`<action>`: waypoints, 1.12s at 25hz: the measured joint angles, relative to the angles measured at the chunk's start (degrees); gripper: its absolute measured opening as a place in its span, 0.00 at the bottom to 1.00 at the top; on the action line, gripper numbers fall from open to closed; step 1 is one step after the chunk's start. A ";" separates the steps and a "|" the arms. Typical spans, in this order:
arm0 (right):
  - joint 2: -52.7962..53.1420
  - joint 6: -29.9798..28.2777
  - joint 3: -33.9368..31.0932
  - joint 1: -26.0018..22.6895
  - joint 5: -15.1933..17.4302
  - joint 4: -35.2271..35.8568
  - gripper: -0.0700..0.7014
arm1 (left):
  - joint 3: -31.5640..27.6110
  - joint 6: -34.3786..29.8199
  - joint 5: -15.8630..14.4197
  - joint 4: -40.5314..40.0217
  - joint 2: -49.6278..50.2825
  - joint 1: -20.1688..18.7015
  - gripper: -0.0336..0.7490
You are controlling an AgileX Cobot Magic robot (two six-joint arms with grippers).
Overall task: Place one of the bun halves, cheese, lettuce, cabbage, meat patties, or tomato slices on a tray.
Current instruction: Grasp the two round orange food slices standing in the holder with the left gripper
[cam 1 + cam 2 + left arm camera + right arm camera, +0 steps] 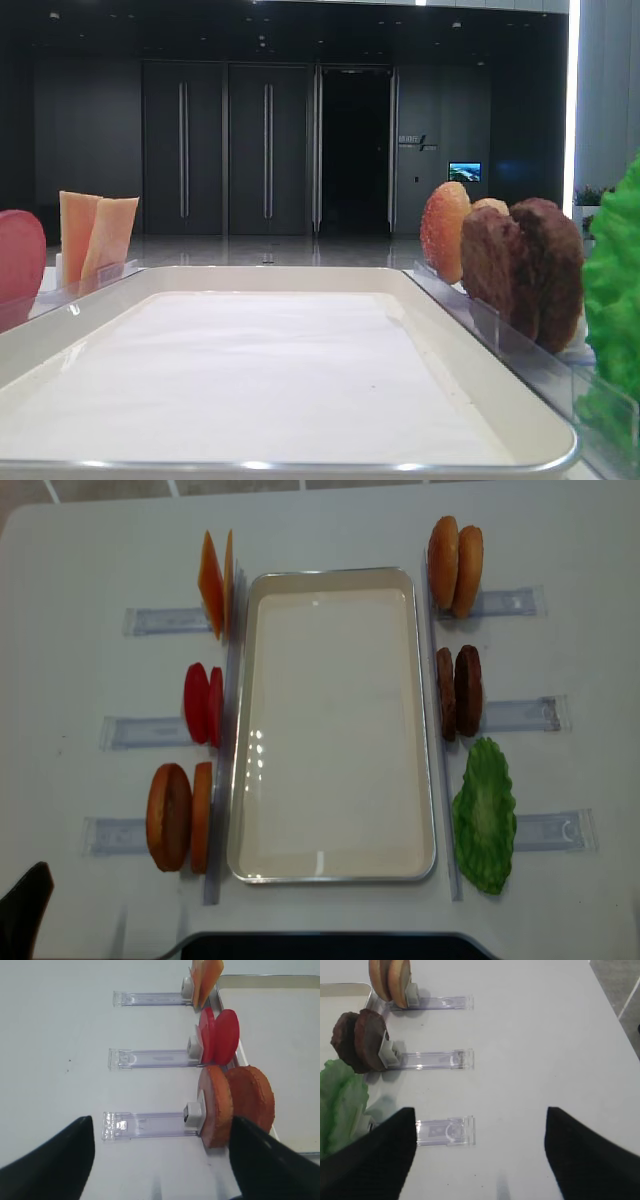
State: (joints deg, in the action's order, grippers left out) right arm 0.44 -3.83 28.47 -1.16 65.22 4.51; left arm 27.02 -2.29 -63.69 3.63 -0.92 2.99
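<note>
Left gripper (160, 1160): jaws spread wide, holding nothing, above desk (60, 1050) beside bun halves (235, 1105).
Right gripper (480, 1155): jaws spread, holding nothing.

— In the low front view we're losing the lettuce (615, 320) off the right edge, and the tomato slices (18, 262) are getting cut by the left edge.

— And we're seeing only two dark fingertips (50, 1165) of the left gripper (160, 1160) in its wrist view; the rest is running off the bottom.

— Same with the right gripper (477, 1160). Its near finger is covering part of the lettuce holder (445, 1131).

— Overhead, we're catching just a black corner at bottom left, too little to name.
</note>
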 joint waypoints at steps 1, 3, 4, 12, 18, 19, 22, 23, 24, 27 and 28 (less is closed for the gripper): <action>0.00 0.00 0.00 0.00 0.00 0.00 0.78 | 0.00 0.00 0.00 0.00 0.00 0.00 0.86; 0.00 0.00 0.00 0.00 0.00 0.00 0.78 | 0.00 0.00 0.00 0.00 0.00 0.00 0.86; 0.00 0.00 0.00 0.00 0.00 0.00 0.78 | 0.00 0.00 0.00 0.00 0.00 0.00 0.86; 0.00 0.00 0.00 0.00 0.00 0.00 0.78 | 0.00 0.00 0.00 0.00 0.09 0.00 0.86; 0.00 0.00 0.00 0.00 0.00 0.00 0.78 | 1.15 0.00 -1.27 0.02 5.92 0.00 0.86; 0.00 0.00 0.00 0.00 0.00 0.00 0.78 | 1.60 0.00 -1.51 0.02 7.44 0.00 0.86; 0.00 0.00 0.00 0.00 0.00 0.00 0.78 | 2.98 0.00 -2.45 0.02 12.24 0.00 0.86; 0.00 0.00 0.00 0.00 0.00 0.00 0.78 | 3.48 0.00 -2.97 0.02 13.80 0.00 0.86; 0.00 0.00 0.00 0.00 0.00 0.00 0.78 | 4.11 0.00 -3.21 0.06 16.02 0.00 0.86; 0.00 0.00 0.00 0.00 0.00 0.00 0.78 | 5.89 0.07 -4.06 0.06 21.31 0.00 0.86; 0.00 0.00 0.00 0.00 0.00 0.00 0.78 | 6.70 0.07 -4.45 0.13 23.70 0.00 0.86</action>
State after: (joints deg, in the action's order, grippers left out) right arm 0.44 -3.83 28.47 -1.16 65.22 4.51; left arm 33.72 -2.22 -68.15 3.76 22.78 2.99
